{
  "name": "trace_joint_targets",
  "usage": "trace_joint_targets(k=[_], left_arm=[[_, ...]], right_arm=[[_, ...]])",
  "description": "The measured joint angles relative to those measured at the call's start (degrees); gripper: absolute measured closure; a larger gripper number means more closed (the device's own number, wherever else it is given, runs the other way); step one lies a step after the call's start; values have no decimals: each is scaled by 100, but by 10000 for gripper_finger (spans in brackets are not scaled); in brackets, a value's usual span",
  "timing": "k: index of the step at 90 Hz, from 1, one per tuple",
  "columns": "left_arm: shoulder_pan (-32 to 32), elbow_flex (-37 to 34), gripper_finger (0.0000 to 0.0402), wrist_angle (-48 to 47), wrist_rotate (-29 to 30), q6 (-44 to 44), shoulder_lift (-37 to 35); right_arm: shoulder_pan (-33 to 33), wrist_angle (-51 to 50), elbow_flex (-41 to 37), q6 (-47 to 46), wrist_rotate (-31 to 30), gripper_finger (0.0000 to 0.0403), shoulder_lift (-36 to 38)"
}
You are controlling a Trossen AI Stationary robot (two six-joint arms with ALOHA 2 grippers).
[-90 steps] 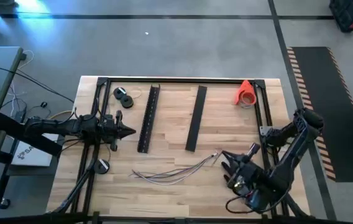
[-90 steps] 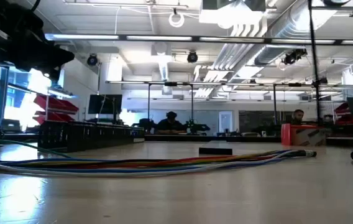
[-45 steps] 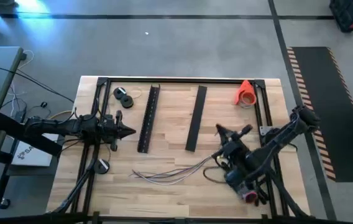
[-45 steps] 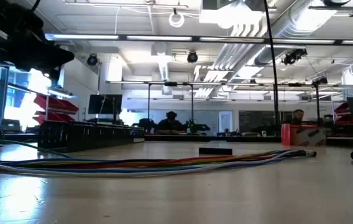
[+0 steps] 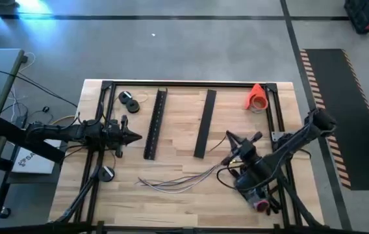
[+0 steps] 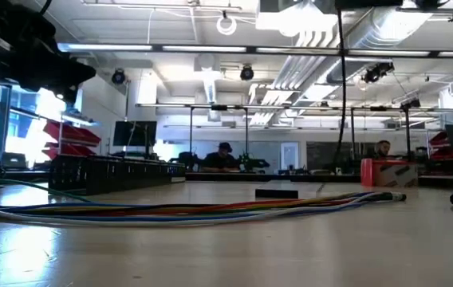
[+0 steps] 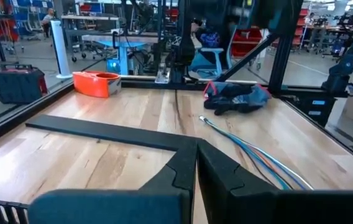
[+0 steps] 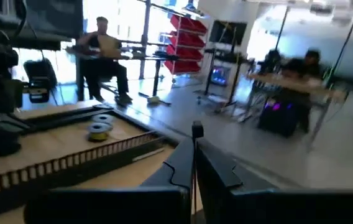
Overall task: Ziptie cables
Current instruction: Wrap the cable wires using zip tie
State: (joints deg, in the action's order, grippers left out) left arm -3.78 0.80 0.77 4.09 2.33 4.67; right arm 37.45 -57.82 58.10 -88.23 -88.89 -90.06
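The cables (image 5: 178,181), a loose bundle of thin coloured wires, lie flat on the wooden table near its front edge. They also show in the low view as the cables (image 6: 194,211) and in the left wrist view as the cables (image 7: 257,155). My right gripper (image 5: 229,136) is shut and holds a thin black zip tie. It stands just beyond the bundle's right end, pointing toward the far left, and its fingers meet in its own view as my right gripper (image 8: 194,149). My left gripper (image 5: 137,137) waits at the table's left side, shut, with nothing in it.
Two long black bars, one of them slotted, lie side by side mid-table. An orange roll (image 5: 257,97) sits at the far right corner, black rolls (image 5: 129,99) at the far left, and a black disc (image 5: 108,172) by the left frame. A black frame (image 5: 184,83) edges the table.
My right gripper has moved from the near right corner toward the far edge and a little to the left, turning as it went, and now stands by the cables' right end. The cables have stayed where they were.
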Motion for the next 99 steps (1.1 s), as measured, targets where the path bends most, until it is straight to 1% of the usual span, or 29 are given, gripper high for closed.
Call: trace_joint_targets(k=[9, 20, 27, 39, 44, 52, 60, 65, 78, 87, 95, 99], left_arm=[[0, 0, 402, -8, 1, 2, 0], [-1, 0, 402, -7, 3, 1, 0], [-1, 0, 402, -8, 3, 0, 0], [1, 0, 402, -8, 1, 0, 0], [-1, 0, 402, -8, 2, 1, 0], [0, 0, 402, -8, -1, 0, 0], [-1, 0, 402, -8, 2, 1, 0], [-1, 0, 402, -8, 1, 0, 0], [-1, 0, 402, -8, 1, 0, 0], [1, 0, 402, -8, -3, 0, 0], [-1, 0, 402, -8, -1, 2, 0], [-1, 0, 402, -8, -1, 0, 0]], right_arm=[[-81, 1245, -640, 99, 71, 403, 0], [-175, 2444, -1210, 109, 205, 403, 0], [-229, 3106, -1482, 221, 464, 403, 0], [-278, 4159, -1808, 705, 891, 403, -28], [-317, 4441, -1864, 667, 1184, 403, -97], [-442, 4527, -1819, 545, 1792, 403, -216], [-474, 4476, -1803, 515, 1923, 403, -356], [-529, 4333, -1803, 452, 2167, 403, -369], [-680, 3682, -1800, 482, 3060, 403, -369], [-714, 3256, -1800, 690, 3579, 403, -369], [-734, 3118, -1804, 939, 3973, 402, -369], [-772, 3070, -1807, 1138, 4307, 401, -369]])
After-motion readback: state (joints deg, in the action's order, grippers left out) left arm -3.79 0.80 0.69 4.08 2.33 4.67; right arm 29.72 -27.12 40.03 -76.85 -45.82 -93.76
